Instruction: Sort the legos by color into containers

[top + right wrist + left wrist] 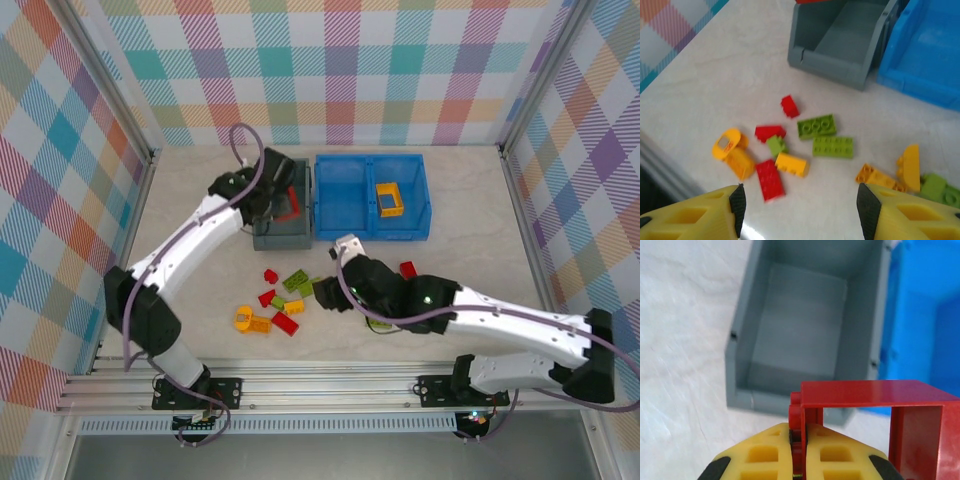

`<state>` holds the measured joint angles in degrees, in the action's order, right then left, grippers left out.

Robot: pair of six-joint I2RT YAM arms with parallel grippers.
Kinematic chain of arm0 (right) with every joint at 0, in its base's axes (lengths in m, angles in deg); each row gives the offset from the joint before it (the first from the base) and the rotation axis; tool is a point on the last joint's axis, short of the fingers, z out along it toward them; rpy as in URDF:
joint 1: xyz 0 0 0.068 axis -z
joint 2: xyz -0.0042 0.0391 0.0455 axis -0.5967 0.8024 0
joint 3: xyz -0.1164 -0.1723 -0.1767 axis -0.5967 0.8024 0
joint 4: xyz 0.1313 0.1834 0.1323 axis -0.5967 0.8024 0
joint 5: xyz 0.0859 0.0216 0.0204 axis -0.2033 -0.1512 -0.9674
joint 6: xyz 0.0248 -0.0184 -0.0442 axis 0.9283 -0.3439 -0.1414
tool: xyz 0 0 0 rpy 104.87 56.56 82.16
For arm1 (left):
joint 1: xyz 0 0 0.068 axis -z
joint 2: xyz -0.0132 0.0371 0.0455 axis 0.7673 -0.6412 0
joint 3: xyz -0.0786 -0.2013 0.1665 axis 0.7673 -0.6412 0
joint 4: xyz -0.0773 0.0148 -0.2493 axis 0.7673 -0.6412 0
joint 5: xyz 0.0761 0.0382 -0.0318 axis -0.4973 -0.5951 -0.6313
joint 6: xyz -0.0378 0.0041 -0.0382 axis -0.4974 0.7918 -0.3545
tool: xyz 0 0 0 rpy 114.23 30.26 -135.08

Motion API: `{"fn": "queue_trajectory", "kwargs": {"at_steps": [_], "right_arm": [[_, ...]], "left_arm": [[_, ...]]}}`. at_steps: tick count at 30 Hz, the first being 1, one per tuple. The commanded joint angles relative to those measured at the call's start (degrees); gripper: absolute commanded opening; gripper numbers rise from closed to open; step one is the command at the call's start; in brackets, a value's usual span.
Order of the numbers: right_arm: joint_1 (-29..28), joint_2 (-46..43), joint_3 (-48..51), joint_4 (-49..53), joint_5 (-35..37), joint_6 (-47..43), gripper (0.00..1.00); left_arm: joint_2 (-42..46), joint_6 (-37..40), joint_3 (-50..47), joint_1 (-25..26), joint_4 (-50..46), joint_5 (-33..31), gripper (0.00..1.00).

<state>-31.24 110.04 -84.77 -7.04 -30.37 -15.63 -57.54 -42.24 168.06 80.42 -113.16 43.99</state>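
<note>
Lego frame (pixel 875 392), red and rectangular, is clamped by one wall between the closed yellow fingers of the left gripper (pixel 799 435), low in the left wrist frame. Above it in that picture stands the grey bin (pixel 740 365), with the blue bin (pixel 920 315) just beside it on the right. One orange frame (pixel 389 199) lies in the blue bin's right compartment. The right gripper (pixel 800 210) hangs with fingers wide apart, holding nothing, over the loose legos (pixel 816 126): four red, at least four lime green, five yellow-orange.
</note>
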Motion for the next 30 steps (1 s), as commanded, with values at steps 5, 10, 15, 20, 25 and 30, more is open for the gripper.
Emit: {"fn": "queue_trajectory", "kwargs": {"at_steps": [5,10,15,20,25,30], "right_arm": [[8.0,8.0,-5.7,-11.7,-4.7,0.5,0.63],[10.4,11.3,-7.7,-11.8,-6.4,2.2,0.64],[11.8,12.7,-9.2,-11.1,-8.0,3.4,0.64],[12.2,12.7,-9.0,-10.4,-8.5,3.3,0.64],[12.5,12.7,-8.1,-7.5,-8.1,4.8,0.64],[12.6,10.5,-6.6,-4.6,-7.0,5.2,0.65]], "left_arm": [[-18.7,9.5,18.5,-7.5,-3.7,0.6,0.01],[-30.2,12.0,30.2,-8.6,-4.9,0.7,0.01],[-38.0,12.4,34.9,-9.5,-4.4,1.9,0.01],[-41.5,14.8,35.3,-9.7,-0.5,5.9,0.03],[-43.0,15.7,36.2,-9.7,-0.1,7.8,0.17],[-40.5,15.8,35.2,-9.7,-0.3,9.0,0.34]]}}
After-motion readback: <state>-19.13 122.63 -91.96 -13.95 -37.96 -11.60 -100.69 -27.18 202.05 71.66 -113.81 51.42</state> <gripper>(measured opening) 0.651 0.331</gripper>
